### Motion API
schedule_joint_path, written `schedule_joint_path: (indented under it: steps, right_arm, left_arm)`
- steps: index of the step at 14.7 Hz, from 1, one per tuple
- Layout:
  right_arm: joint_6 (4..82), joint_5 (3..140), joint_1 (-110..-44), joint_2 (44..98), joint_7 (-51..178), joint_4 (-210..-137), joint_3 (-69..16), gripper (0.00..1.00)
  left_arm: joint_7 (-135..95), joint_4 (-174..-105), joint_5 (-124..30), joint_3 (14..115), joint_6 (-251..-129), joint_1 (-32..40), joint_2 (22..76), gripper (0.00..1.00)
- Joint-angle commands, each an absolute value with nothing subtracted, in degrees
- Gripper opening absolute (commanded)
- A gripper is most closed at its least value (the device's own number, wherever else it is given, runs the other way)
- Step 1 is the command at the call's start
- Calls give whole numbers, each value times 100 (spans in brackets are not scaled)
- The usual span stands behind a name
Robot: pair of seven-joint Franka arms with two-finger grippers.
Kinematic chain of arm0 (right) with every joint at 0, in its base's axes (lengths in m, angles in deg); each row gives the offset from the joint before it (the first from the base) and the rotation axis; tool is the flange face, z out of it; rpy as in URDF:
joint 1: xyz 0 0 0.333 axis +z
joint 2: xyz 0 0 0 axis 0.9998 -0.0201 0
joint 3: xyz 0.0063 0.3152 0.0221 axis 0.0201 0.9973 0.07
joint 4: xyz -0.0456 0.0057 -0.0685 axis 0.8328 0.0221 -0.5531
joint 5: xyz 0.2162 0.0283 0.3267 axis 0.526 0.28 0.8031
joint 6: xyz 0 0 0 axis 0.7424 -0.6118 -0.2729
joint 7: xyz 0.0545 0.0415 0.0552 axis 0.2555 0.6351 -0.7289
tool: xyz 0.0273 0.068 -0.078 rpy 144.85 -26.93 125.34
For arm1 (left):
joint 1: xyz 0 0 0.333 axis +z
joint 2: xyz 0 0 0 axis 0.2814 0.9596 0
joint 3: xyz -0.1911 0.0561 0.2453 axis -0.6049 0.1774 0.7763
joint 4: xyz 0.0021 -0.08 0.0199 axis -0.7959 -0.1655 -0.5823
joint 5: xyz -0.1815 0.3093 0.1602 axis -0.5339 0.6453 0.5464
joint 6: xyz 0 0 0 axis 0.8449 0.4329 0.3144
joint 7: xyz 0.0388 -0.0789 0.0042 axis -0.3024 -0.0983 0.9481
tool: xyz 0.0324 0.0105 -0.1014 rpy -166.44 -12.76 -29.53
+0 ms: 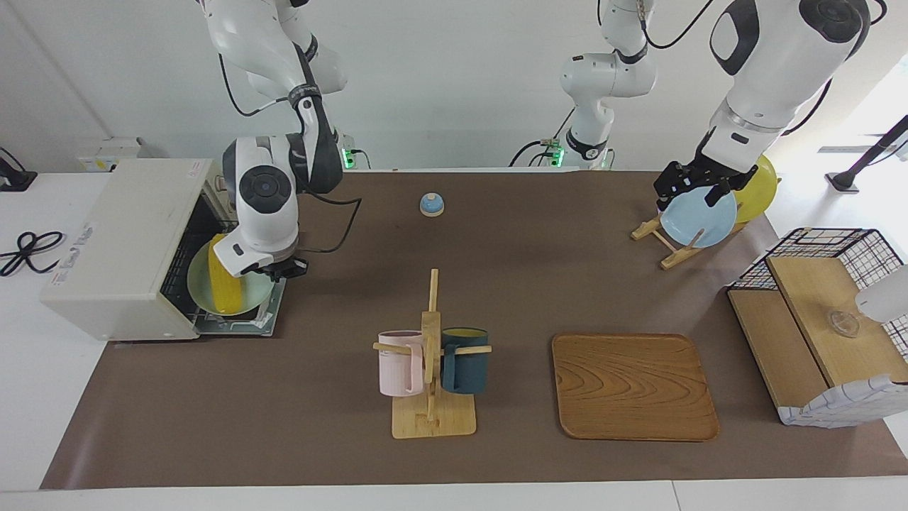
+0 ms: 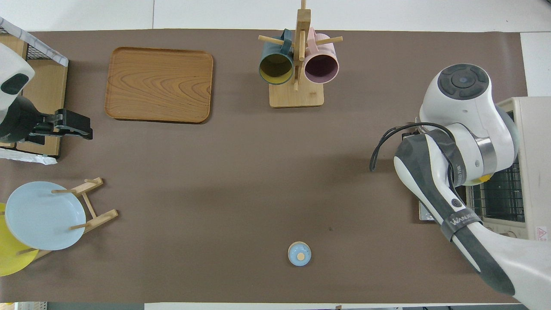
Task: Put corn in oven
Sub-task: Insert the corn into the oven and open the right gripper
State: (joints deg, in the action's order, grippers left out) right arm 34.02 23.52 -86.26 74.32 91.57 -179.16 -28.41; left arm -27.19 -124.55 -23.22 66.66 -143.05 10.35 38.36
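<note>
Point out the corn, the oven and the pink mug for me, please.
corn [image 1: 225, 292]: facing view, middle of the cob.
oven [image 1: 120, 241]: facing view, its cream top panel.
pink mug [image 1: 399, 363]: facing view, outer wall of the mug.
</note>
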Motion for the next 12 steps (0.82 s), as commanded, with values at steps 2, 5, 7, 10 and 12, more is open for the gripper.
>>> schedule_joint_path:
  steps: [2, 5, 7, 10, 12]
  right_arm:
    - [3396, 2193, -8762, 7693, 9061, -18191, -2787, 0]
    - [3115, 2166, -8840, 7834, 8851, -18199, -2779, 0]
    - [3027, 2166, -8920, 7957, 8771, -18313, -2779, 0]
    - [3106, 2166, -9034, 8045, 8692, -18472, -2770, 0]
    - [3123, 2166, -9052, 8054, 8639, -18498, -2779, 0]
  left_arm:
    - [-2769, -12060, -2332, 6653, -13548, 1072, 3881, 100]
    - [-2769, -12068, -2359, 6644, -13564, 1054, 3872, 100]
    - [-2786, -12103, -2350, 6635, -13590, 1089, 3838, 100]
    - [-2769, -12121, -2359, 6627, -13590, 1125, 3811, 100]
    - [-2752, -12130, -2359, 6635, -13590, 1107, 3802, 100]
